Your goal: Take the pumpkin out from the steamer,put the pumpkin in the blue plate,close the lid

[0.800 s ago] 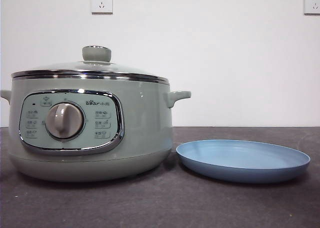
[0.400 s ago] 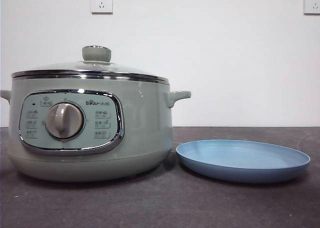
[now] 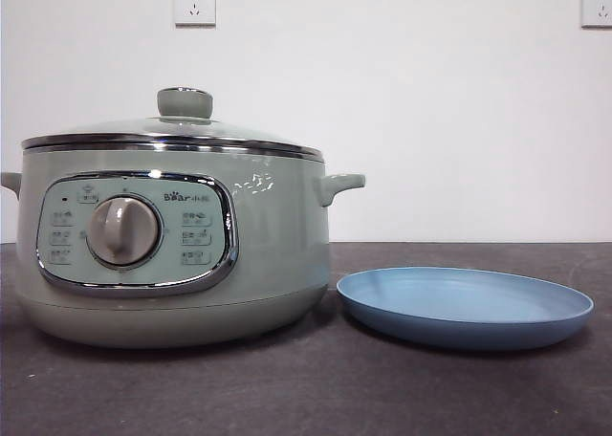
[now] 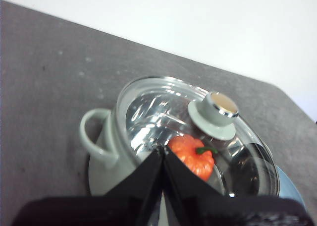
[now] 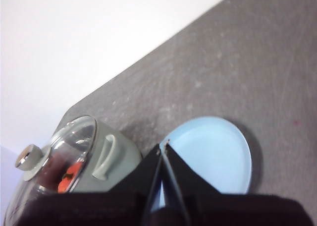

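The sage-green steamer (image 3: pixel 172 254) stands on the left of the table with its glass lid (image 3: pixel 172 130) on. The orange pumpkin (image 4: pixel 193 157) lies inside, seen through the glass in the left wrist view and in the right wrist view (image 5: pixel 68 179). The empty blue plate (image 3: pixel 466 307) lies to the right of the steamer and also shows in the right wrist view (image 5: pixel 213 156). My left gripper (image 4: pixel 163 151) hangs shut in front of the steamer. My right gripper (image 5: pixel 163 145) hangs shut in front of the steamer and plate. Neither arm shows in the front view.
The dark grey table (image 3: pixel 402 398) meets a white wall with two sockets (image 3: pixel 194 4). The steamer's side handle (image 3: pixel 339 183) points toward the plate.
Both my grippers have risen; on the table nothing has moved, only a small bright reflection has appeared on the steamer's wall beside the control panel.
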